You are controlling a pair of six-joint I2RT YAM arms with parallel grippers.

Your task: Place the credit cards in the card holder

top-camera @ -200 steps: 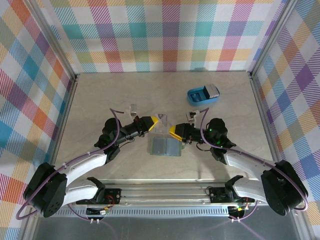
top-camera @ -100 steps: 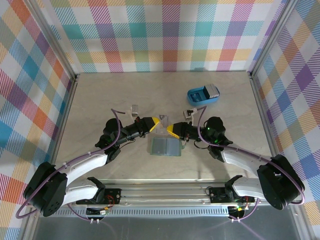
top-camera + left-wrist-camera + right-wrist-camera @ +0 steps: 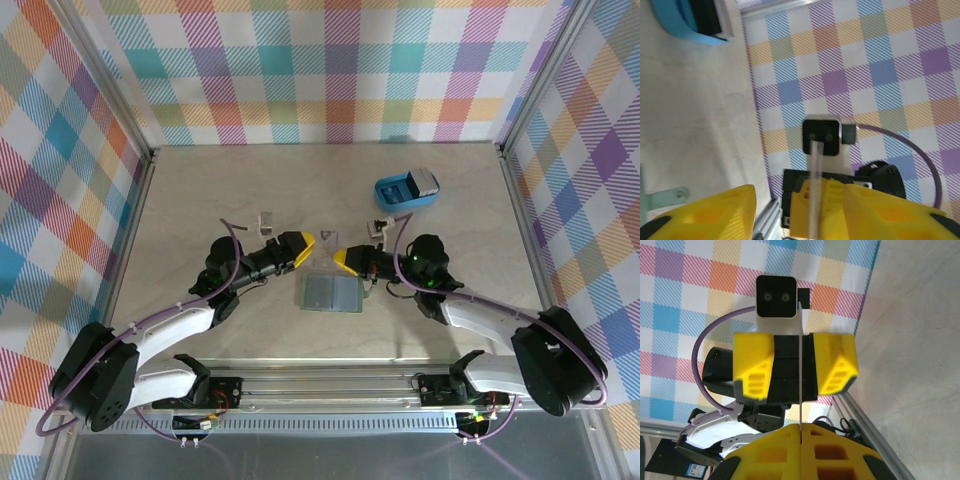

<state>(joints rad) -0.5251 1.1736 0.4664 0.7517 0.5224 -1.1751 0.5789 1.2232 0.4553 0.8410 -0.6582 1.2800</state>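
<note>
The right gripper [image 3: 800, 430] is pinched tight on a thin grey-white credit card [image 3: 799, 410], held level and seen edge-on. Facing it, the left gripper [image 3: 308, 245] has its yellow fingers [image 3: 754, 371] apart, one on each side of the card's far end and not pressing it. Just below the two grippers, the sage-green card holder [image 3: 330, 293] lies flat on the table [image 3: 200, 200]. A blue tray [image 3: 405, 190] sits well apart, toward the back right.
</note>
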